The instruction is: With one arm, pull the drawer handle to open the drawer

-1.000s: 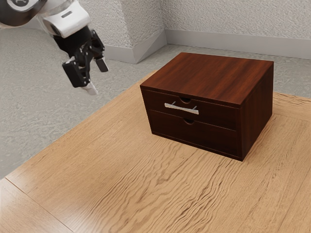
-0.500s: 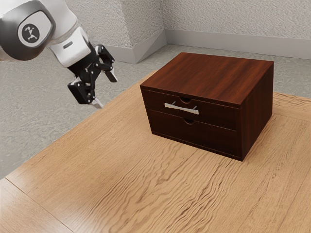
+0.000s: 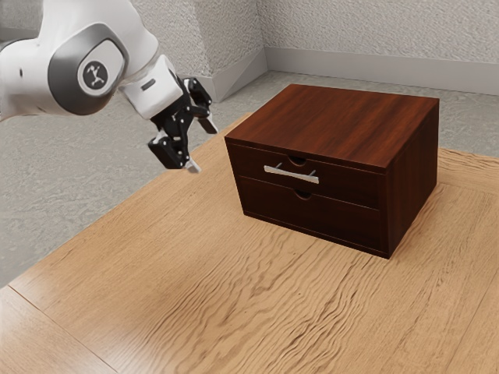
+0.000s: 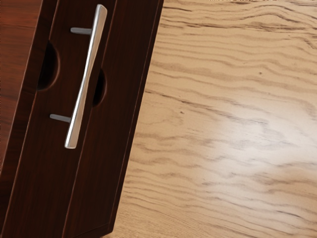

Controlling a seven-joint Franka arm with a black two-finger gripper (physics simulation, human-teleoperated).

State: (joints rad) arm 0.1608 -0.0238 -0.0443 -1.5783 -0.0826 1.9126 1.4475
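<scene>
At the end of your arm, the gripper (image 3: pixel 200 146) hangs over the wooden table (image 3: pixel 195 296) with its two black fingers spread apart and nothing between them. Nearest to it among the task's things is the handle (image 3: pixel 291 174), a slim silver bar. It lies level across the front of the upper drawer (image 3: pixel 351 185) and stands off the wood on two short posts (image 4: pixel 81 30).

Judge the bar as rigid metal, smooth enough to slip. You would do best to take it at mid-length, between the posts, with one finger above the bar and one below, and to close firmly before you pull. The drawer itself should probably run out straight and fairly lightly. A jerky or slanted pull could bind it or drag the whole box across the table.

Relative to the jaws, the handle sits toward the exterior view's right and a little lower, apart from them. The front corner of the cabinet (image 3: pixel 343 117) is nearer to the fingers than the bar is, and no finger touches wood or metal.

Both the upper drawer and the lower drawer (image 3: pixel 335 216) look shut, their fronts flush with the case. The lower one has a small half-round notch and no bar that you can see. Farther back, beyond the cabinet and the table's edge, lie the grey speckled floor (image 3: pixel 62 171) and a pale wall (image 3: pixel 374 23).
</scene>
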